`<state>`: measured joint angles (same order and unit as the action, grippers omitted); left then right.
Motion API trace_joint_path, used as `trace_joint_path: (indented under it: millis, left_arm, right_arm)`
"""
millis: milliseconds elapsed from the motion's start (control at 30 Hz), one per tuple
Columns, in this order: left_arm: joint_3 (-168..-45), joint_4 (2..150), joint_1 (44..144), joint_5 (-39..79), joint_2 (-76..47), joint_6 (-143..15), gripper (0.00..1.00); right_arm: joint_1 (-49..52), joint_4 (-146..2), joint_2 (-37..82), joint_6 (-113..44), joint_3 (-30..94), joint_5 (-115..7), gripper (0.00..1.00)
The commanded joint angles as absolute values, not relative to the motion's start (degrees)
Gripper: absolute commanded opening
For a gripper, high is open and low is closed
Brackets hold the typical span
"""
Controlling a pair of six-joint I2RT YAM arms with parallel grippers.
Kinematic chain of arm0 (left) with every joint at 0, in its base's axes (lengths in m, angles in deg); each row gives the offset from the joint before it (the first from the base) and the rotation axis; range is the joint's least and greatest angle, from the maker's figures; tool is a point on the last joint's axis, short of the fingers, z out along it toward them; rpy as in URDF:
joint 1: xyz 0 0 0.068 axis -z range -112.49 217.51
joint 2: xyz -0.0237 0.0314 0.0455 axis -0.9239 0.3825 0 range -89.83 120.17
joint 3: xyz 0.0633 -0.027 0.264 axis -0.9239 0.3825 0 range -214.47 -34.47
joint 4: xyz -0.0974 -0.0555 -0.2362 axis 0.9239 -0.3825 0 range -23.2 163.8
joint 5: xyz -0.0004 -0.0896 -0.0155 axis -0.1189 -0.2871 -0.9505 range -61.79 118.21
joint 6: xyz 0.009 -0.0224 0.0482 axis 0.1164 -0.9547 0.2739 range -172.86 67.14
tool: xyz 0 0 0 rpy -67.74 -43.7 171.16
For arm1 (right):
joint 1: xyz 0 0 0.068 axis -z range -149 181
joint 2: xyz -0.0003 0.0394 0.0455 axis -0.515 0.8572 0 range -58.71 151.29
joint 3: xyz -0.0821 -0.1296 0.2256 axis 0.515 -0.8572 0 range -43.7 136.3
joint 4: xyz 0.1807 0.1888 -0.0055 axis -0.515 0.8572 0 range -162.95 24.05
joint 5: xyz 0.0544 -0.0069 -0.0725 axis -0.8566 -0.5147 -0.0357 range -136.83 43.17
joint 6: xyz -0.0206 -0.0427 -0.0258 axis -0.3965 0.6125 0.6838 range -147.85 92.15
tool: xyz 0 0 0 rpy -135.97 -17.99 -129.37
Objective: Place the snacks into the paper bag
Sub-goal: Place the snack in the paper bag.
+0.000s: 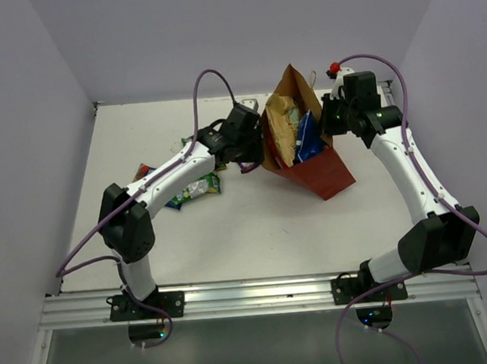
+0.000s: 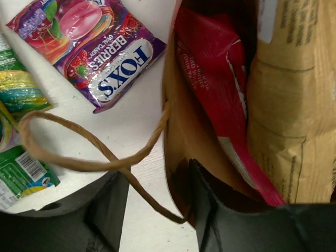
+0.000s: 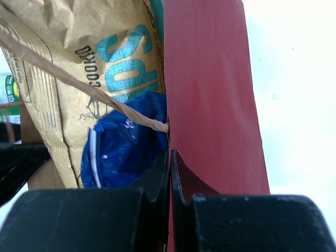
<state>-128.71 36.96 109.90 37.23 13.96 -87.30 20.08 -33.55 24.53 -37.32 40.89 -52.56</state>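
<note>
The red-brown paper carrier bag (image 1: 329, 173) stood open on the white table (image 1: 256, 232), right of centre, between the two arms. The right gripper (image 3: 170, 173) was closed on the bag's right wall: its two black fingers were pressed together with the red paper edge clamped between them. The left gripper (image 2: 157, 210) straddled the bag's left wall, with one finger inside against the brown lining and one outside. Its jaws were apart, with a gap between the outer finger and the paper.

Inside the bag were a large tan chip packet with teal lettering (image 3: 63, 52), a glossy blue packet (image 3: 123, 152) just beside it, and a red packet (image 2: 215, 89) against the left wall. A thin tan twine handle (image 2: 79, 163) stuck out from the bag's rim, looped in the air above the table. A small purple candy packet (image 2: 89, 47) lay flat on the table near the left wall, apart from it. Green packets (image 2: 23, 176) lay further left, beside the handle loop.
</note>
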Motion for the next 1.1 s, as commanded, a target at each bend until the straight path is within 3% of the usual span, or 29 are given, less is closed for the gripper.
trace_joint_path:
  millis: [0,33,67,100,133,333,600,733,1067]
  left_arm:
    - [-132.0,40.8,109.4,35.4,15.8,-88.5,0.49]
    - [-132.7,40.6,109.3,35.1,16.2,-88.4,0.37]
    - [-134.8,40.1,109.3,35.2,16.0,-88.1,0.11]
    - [-136.2,39.6,109.3,35.9,15.6,-87.9,0.02]
    - [-137.7,38.7,109.3,37.5,14.7,-87.5,0.0]
    - [-149.5,36.3,109.6,32.4,11.9,-84.9,0.0]
    - [-145.1,35.9,110.2,28.6,12.7,-84.3,0.0]
    - [-144.3,36.1,113.7,33.1,9.8,-81.5,0.0]
    - [-125.7,41.5,111.7,35.1,1.0,-83.8,0.0]
  right_arm:
    - [19.8,-35.8,23.5,-38.0,41.3,-53.5,0.0]
    - [19.8,-35.6,23.5,-38.0,41.5,-53.3,0.0]
    - [19.8,-35.2,23.6,-38.0,41.8,-53.1,0.0]
    - [19.8,-35.1,23.5,-37.9,42.1,-52.9,0.0]
    - [19.8,-34.8,23.4,-38.0,42.3,-52.5,0.0]
    - [19.7,-31.0,22.7,-40.4,44.8,-50.0,0.0]
    - [19.8,-30.4,22.8,-43.2,40.9,-49.7,0.0]
    - [19.8,-31.1,21.0,-43.7,39.3,-47.2,0.02]
    - [18.8,-25.6,13.2,-43.4,49.8,-47.3,0.34]
